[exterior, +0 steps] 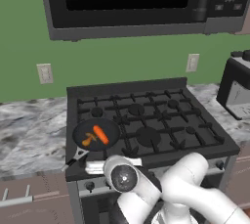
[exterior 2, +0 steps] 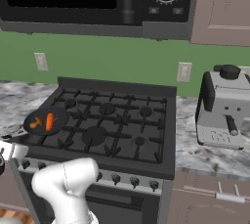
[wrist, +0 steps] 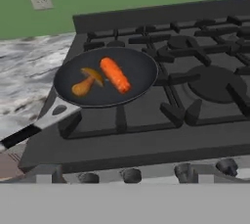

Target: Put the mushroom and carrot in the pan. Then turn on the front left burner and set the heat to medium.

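Gripper: the two-finger gripper's own tips are hard to make out in the pictures; it is fully spread and grasps nothing, poised low before the stove front, seemingly lined up for the knob stage.
Knob row: small dark round knobs (wrist: pixel 131 174) line the silver front panel, nearest the hand; judged the next target, untouched.
Pan: the round shallow dark grey frying pan (wrist: pixel 134 59) sits over the front left burner (exterior: pixel 108 145), its black-and-silver handle (wrist: pixel 34 127) pointing off the front left corner.
Carrot: the stubby bright orange-red carrot (wrist: pixel 115 75) lies inside the pan, so that step looks done.
Mushroom: the small brownish-orange mushroom (wrist: pixel 87 83) lies just beside the carrot, also in the pan.
Beyond: black cast-iron grates (wrist: pixel 205 47), then the green wall.
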Robot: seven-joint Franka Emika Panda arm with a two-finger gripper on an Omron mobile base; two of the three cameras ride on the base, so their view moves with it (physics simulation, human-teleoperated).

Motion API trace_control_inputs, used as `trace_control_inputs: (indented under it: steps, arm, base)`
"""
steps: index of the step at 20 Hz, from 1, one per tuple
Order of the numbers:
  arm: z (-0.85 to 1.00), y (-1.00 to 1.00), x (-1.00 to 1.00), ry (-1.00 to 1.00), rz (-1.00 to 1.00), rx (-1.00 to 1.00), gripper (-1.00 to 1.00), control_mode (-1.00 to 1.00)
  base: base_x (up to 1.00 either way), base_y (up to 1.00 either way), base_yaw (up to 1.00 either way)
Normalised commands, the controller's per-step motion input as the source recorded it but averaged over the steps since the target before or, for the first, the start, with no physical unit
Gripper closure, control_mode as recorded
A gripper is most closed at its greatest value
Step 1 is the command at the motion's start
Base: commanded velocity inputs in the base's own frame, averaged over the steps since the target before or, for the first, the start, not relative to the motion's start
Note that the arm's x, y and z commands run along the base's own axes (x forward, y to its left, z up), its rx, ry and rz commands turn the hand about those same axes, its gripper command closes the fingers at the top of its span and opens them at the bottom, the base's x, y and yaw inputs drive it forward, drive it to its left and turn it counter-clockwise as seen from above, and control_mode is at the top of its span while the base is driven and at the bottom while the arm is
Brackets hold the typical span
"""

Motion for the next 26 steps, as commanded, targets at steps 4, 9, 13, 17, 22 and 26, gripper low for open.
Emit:
trace_control_inputs:
  steps: [4,9,13,17,22,26]
  arm:
    - [0.00,0.03,-0.49,-0.43,-0.07,0.06,-1.00,-1.00]
    - [-0.02,0.02,-0.40,-0.40,-0.06,0.05,-1.00,-1.00]
    - [-0.05,0.00,-0.36,-0.30,-0.02,0.00,-1.00,-1.00]
    - [-0.05,0.00,-0.14,-0.20,0.00,0.00,-1.00,-1.00]
    - [-0.14,0.01,0.00,-0.07,0.03,0.00,-1.00,-1.00]
    - [-0.15,0.01,0.05,0.04,0.04,0.00,-1.00,-1.00]
  base:
    - [0.00,0.00,0.00]
    - [0.00,0.00,0.00]
    - [0.00,0.00,0.00]
    - [0.00,0.00,0.00]
    - [0.00,0.00,0.00]
    - [0.00,0.00,0.00]
